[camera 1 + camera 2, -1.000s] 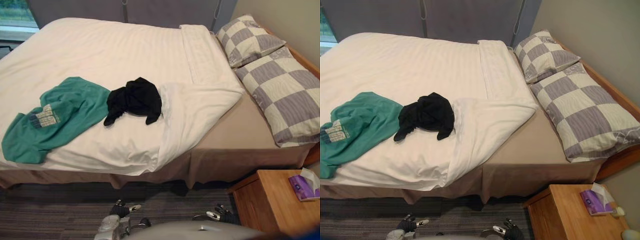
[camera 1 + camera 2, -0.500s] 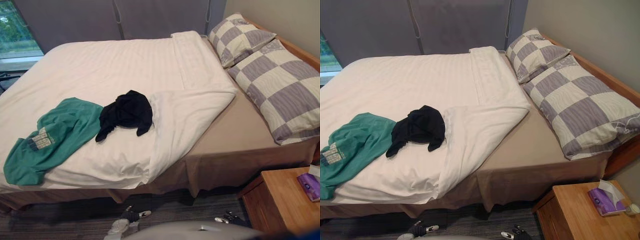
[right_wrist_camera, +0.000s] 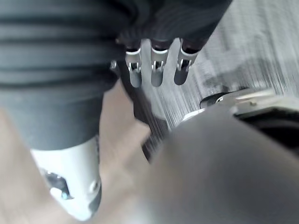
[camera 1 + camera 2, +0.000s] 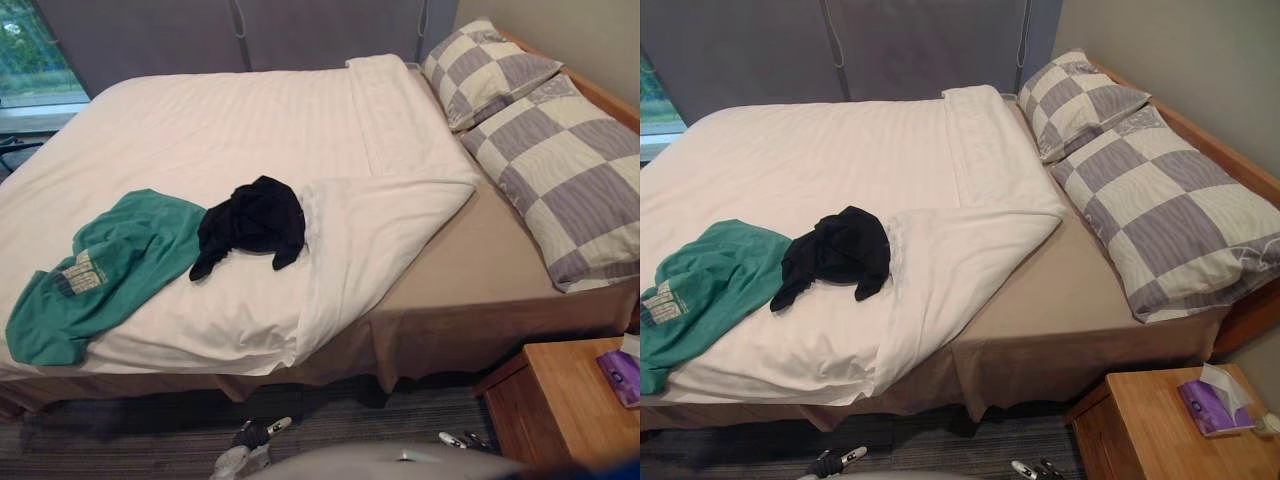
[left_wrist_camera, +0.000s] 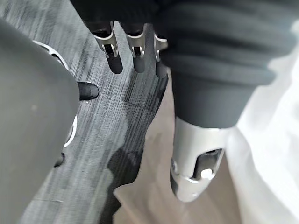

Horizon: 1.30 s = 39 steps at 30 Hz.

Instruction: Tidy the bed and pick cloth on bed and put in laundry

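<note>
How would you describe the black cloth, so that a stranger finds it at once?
Look at the white duvet on the bed. Near its front edge lie two clothes; the black cloth is the crumpled one beside the duvet's folded-back corner, right of the flat green shirt.

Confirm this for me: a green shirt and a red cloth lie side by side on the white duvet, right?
Not quite: the cloth beside the green shirt is black, not red. Both lie on the white duvet, as the left eye view shows.
</note>
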Tool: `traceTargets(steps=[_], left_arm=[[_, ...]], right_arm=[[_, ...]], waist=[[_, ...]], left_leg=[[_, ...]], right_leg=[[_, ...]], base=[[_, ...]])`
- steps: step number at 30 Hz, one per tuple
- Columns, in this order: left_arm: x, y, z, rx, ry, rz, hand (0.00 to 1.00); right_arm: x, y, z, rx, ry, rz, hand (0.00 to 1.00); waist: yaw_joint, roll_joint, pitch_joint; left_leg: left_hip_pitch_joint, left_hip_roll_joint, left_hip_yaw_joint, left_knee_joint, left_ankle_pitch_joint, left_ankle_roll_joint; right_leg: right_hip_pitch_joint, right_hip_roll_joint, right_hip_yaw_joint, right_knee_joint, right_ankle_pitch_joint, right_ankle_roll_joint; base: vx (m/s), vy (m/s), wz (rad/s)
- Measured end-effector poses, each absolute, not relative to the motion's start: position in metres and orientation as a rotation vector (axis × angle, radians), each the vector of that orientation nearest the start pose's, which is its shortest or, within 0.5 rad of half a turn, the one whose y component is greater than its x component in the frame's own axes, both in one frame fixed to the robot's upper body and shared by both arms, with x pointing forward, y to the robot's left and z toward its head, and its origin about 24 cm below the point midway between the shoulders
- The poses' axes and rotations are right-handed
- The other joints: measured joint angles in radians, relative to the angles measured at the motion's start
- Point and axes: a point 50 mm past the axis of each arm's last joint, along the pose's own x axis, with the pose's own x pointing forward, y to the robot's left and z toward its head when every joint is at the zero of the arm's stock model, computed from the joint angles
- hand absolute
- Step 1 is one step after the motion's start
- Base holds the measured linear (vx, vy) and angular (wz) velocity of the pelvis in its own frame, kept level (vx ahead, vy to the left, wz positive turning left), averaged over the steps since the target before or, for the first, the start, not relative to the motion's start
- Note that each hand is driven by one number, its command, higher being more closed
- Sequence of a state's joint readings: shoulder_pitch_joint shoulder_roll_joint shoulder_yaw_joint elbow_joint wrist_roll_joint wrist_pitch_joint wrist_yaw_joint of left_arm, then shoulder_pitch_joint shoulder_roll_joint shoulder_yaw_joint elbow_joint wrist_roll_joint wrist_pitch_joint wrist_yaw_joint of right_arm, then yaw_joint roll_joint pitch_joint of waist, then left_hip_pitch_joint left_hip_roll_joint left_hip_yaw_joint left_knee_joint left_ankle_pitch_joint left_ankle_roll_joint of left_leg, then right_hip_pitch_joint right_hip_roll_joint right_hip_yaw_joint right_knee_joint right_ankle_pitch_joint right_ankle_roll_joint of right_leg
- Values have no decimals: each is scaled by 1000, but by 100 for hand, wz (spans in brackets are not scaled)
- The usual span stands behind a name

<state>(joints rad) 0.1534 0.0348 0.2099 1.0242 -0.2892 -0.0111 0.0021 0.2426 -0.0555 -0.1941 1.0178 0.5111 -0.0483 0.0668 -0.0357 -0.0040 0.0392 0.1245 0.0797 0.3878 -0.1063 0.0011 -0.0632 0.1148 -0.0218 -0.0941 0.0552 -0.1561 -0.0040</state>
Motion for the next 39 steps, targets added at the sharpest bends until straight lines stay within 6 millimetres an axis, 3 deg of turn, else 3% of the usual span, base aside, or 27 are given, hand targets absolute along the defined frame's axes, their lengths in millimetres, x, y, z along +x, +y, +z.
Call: traceTargets(steps=[4, 6, 10, 14, 18, 21, 24, 26, 29, 34, 39], left_arm=[[72, 194, -165, -336, 1100, 425, 0], [72, 195, -165, -335, 1104, 421, 0], [76, 200, -164, -333, 1110, 406, 0], [72, 210, -164, -342, 1135, 401, 0], [66, 214, -164, -355, 1150, 410, 0], [55, 213, -166, -352, 1176, 416, 0], [52, 212, -166, -379, 1179, 428, 0], [52, 211, -166, -379, 1160, 422, 0], [54, 214, -164, -362, 1127, 446, 0], [46, 220, -162, -230, 1137, 381, 0], [49, 218, -159, -100, 1103, 323, 0]], right_arm=[[34, -202, -167, 670, 994, -803, 0], [38, -212, -164, 691, 935, -905, 0], [47, -266, -145, 701, 712, -1189, 0], [48, -352, -101, 626, 437, -1453, 0], [59, -418, -39, 449, 176, -1503, 0], [90, -431, -7, 290, 84, -1403, 0], [151, -414, 30, 76, 7, -1167, 0], [197, -386, 54, -28, -71, -991, 0], [248, -338, 80, -164, -142, -757, 0], [294, -266, 97, -378, -178, -471, 0], [327, -224, 110, -499, -160, -282, 0]], waist=[[1, 6, 15], [1, 6, 15], [-1, -5, 13], [-2, -18, 18], [-12, -17, 18], [-25, -19, 17], [-32, -20, 16], [-28, -21, 16], [-17, -14, 11], [5, -18, 25], [25, -1, 56]], left_leg=[[2, 0, 16, 0, -2, -3], [8, -2, 33, 0, -2, -4], [22, -2, 47, 0, -4, -7], [31, -4, 48, 0, -6, -7], [29, -14, 46, -1, -6, 1], [15, -20, 39, -1, 0, 10], [-10, -29, 21, 0, 9, 22], [-17, -39, 0, 0, 10, 26], [-33, -52, -23, 1, 13, 30], [-37, -60, -70, 6, 19, 38], [-35, -64, -106, 6, 32, 47]], right_leg=[[1, -1, 0, -3, 0, 0], [7, -4, -2, -3, -1, 1], [22, -6, -2, -2, -1, 5], [33, -9, -2, -2, 0, 14], [30, -18, -2, -3, -5, 21], [10, -23, -8, -2, -8, 27], [-8, -31, -22, -3, 1, 27], [-10, -40, -33, -5, 3, 31], [-11, -52, -58, -15, 7, 37], [7, -57, -104, -20, 10, 41], [32, -60, -143, -19, 16, 50]], base=[[57, 2, -4], [58, 14, 0], [25, 11, 2], [-9, 3, 0], [-48, 24, 1], [-46, 29, 5], [7, 38, 15], [8, 47, 25], [19, 47, 27], [40, 2, 26], [-11, 1, 17]])
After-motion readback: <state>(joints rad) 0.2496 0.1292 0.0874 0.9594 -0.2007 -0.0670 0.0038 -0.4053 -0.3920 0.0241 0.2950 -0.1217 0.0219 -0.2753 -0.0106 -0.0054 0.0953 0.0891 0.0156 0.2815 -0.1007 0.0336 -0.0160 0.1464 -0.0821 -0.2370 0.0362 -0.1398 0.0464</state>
